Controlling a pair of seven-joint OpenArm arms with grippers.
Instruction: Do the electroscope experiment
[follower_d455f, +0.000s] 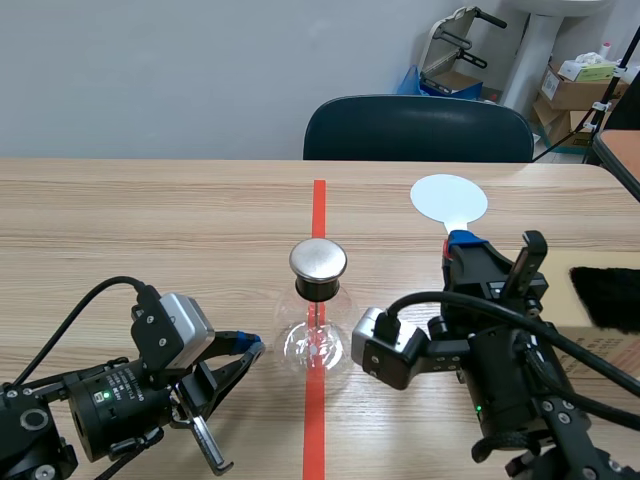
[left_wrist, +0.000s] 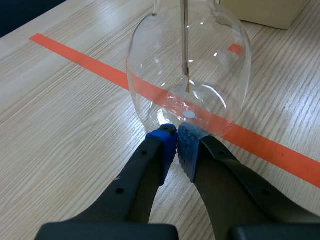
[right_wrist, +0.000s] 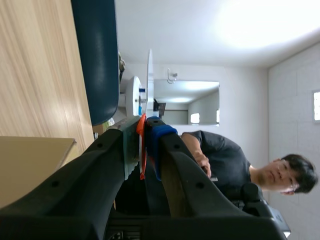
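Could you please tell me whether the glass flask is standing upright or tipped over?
Upright: the glass flask rests on its base on the table, with its metal cap directly above and the inner rod hanging straight down.

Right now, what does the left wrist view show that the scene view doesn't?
Left wrist only: the thin leaf at the end of the rod inside the glass flask. Scene only: the flask's metal cap, the right hand holding the white paddle, the chair. Both: flask, left hand, red tape line, wooden table.
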